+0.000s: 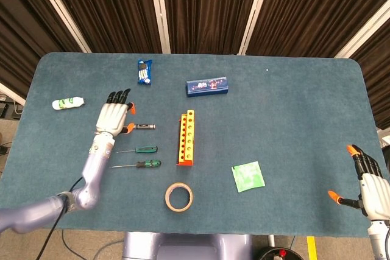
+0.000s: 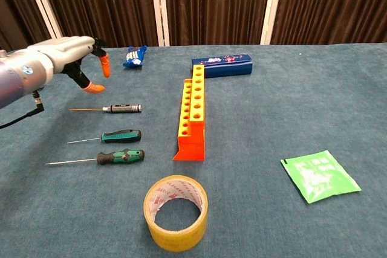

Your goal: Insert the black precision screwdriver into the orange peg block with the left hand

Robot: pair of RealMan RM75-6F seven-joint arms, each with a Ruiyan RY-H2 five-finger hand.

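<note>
Three screwdrivers lie in a column on the bench [image 2: 338,83], left of the orange block [image 2: 192,116]. The two nearest have green grips. The farthest is the black screwdriver [image 2: 121,108], lying flat, well apart from the block. It looks thin, light and stiff, with a skinny metal tip, so it may roll or slip. The thick dark handle near the block side looks like the best place to pinch it.

The left hand [image 2: 69,58] hangs over its tip end, empty, with spread fingers. There is bare room between the screwdriver and the block to lift and turn it. The tape [image 2: 176,212] sits near the front edge, out of the way. The right hand [image 1: 365,181] waits spread and empty at the bench's far right edge.
</note>
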